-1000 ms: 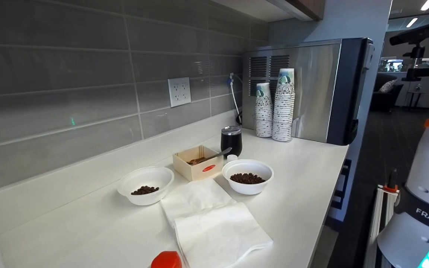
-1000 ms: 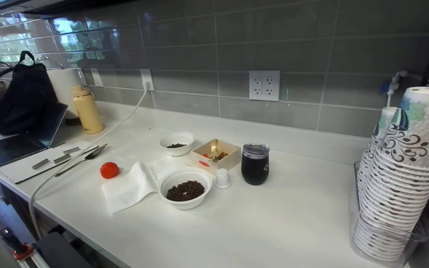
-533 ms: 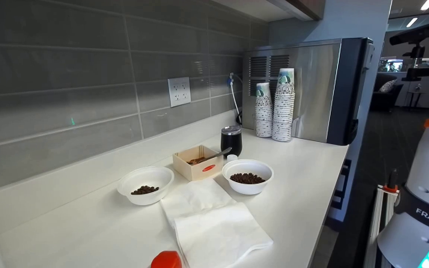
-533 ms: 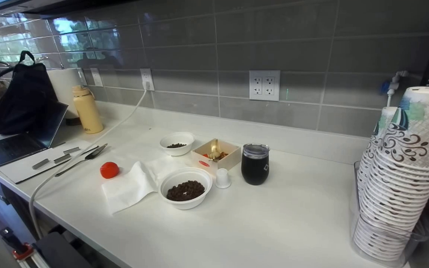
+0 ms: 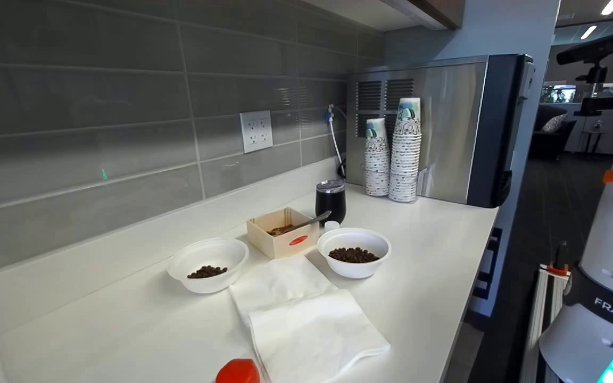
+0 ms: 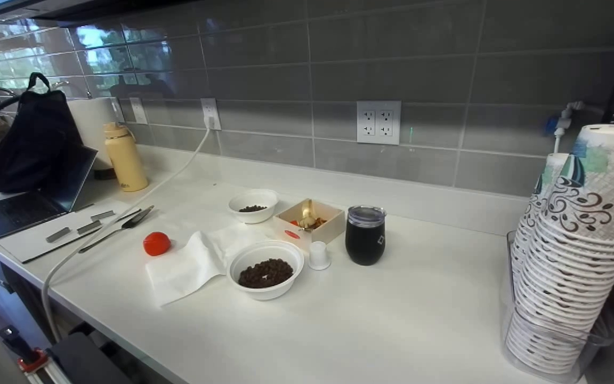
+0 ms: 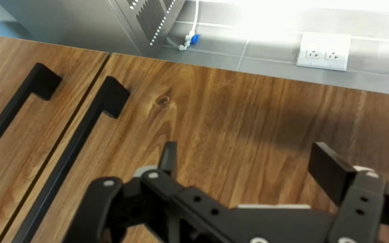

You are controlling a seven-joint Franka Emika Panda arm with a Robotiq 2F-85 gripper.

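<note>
My gripper point(image 7: 244, 152) shows in the wrist view with its two black fingers wide apart and nothing between them. It faces a brown wooden cabinet door point(image 7: 214, 111). A long black handle point(image 7: 74, 152) on this door lies to the left of the fingers in the picture. A similar handle point(image 7: 8, 114) is on the neighbouring door. I cannot tell how far the fingers are from the wood. The gripper is out of view in both exterior views; only part of the white arm point(image 5: 612, 244) shows at the edge.
On the counter stand two white bowls point(image 5: 353, 272) point(image 5: 205, 286) with brown pellets, a wooden box point(image 5: 264, 239), a black tumbler point(image 6: 365, 240), a small white cup point(image 6: 318, 256), napkins point(image 5: 317, 335), a red object point(image 6: 156, 244) and stacked paper cups point(image 5: 405, 165). A cable point(image 6: 163, 184) crosses it.
The visible part of the arm at the edge of both exterior views has shifted slightly. The things on the counter have not moved. No earlier wrist frame is given.
</note>
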